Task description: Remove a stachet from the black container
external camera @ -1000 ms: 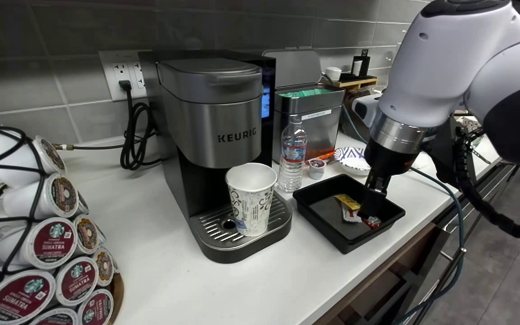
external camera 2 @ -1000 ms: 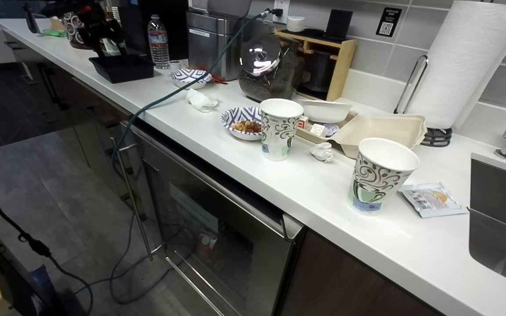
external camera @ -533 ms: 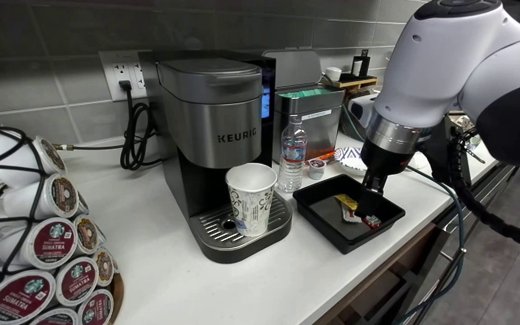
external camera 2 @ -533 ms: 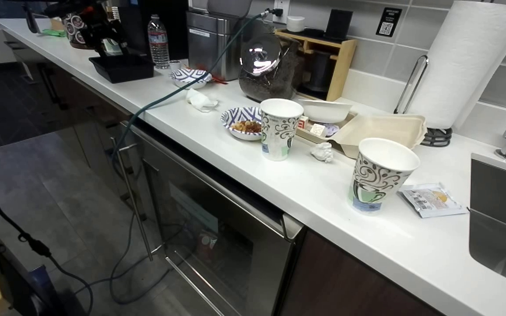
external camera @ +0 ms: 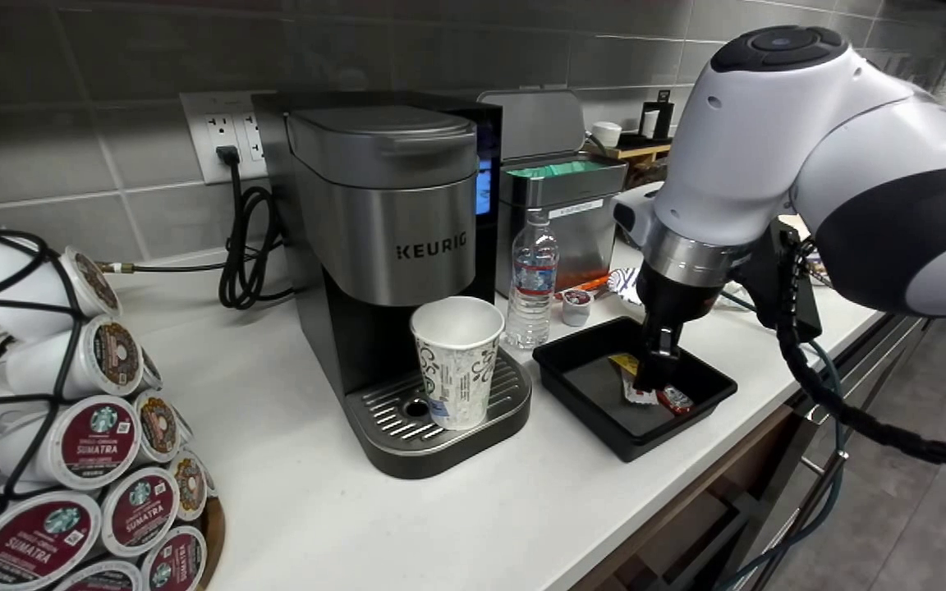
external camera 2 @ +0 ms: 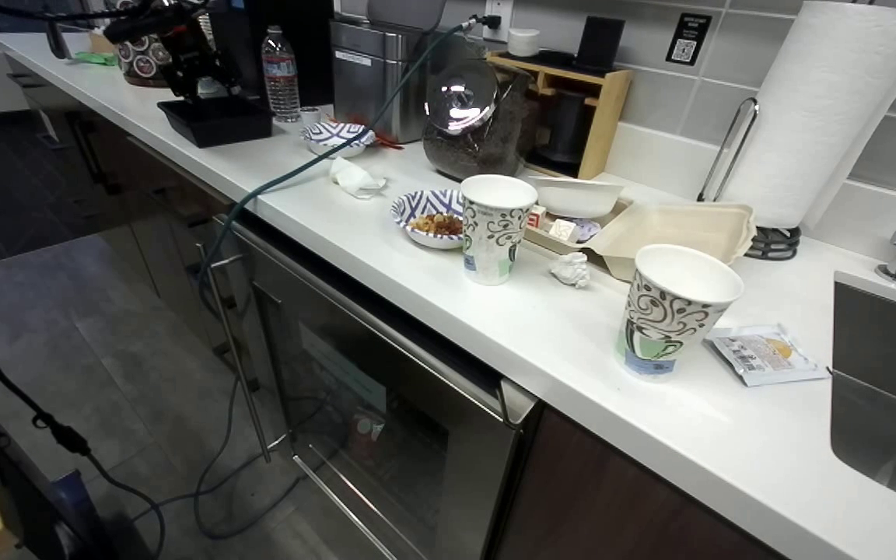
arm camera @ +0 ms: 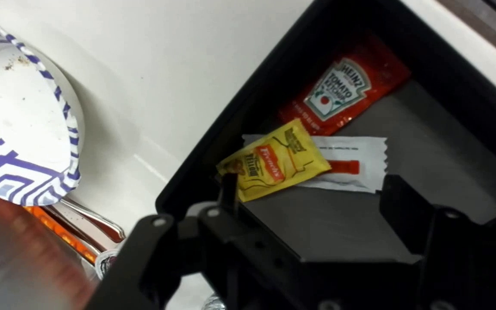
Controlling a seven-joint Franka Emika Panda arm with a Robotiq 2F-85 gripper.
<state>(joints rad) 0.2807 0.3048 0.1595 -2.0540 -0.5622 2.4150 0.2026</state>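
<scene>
Three sachets (arm camera: 310, 150) lay close together in the black container (external camera: 600, 398), and the gripper (arm camera: 312, 198) hung pointing down at its opening with its fingers (arm camera: 401, 215) spread, a bare stretch of the container's floor showing between them. In the wrist view one fingertip crossed a corner of the yellow sachet (arm camera: 274, 161); I could not tell whether they touched. The white arm (external camera: 736, 156) extended from the right edge of an exterior view, bent at its joints, the wrist leaning a little off vertical. The yellow sachet, printed French's, lay across one end of the white sachet (arm camera: 364, 156), which had a zigzag end and a red mark; the red sachet (arm camera: 345, 88), lettered Heinz Tomato Ketchup, met the yellow one's upper corner. Around them ran the container's low black walls, square in outline. Just beside it one clear bottle (external camera: 532, 283) stood upright, seen in both exterior views, and near both was one coffee machine (external camera: 407, 246), with one paper cup (external camera: 458, 369) on its drip tray (external camera: 387, 419). Farther along the white counter (external camera 2: 541, 327), in an exterior view, were two patterned bowls (external camera 2: 331, 132), one of them holding brown food (external camera 2: 439, 224), two more paper cups (external camera 2: 495, 229) and one roll of paper towels (external camera 2: 821, 109) near the sink (external camera 2: 880, 342).
</scene>
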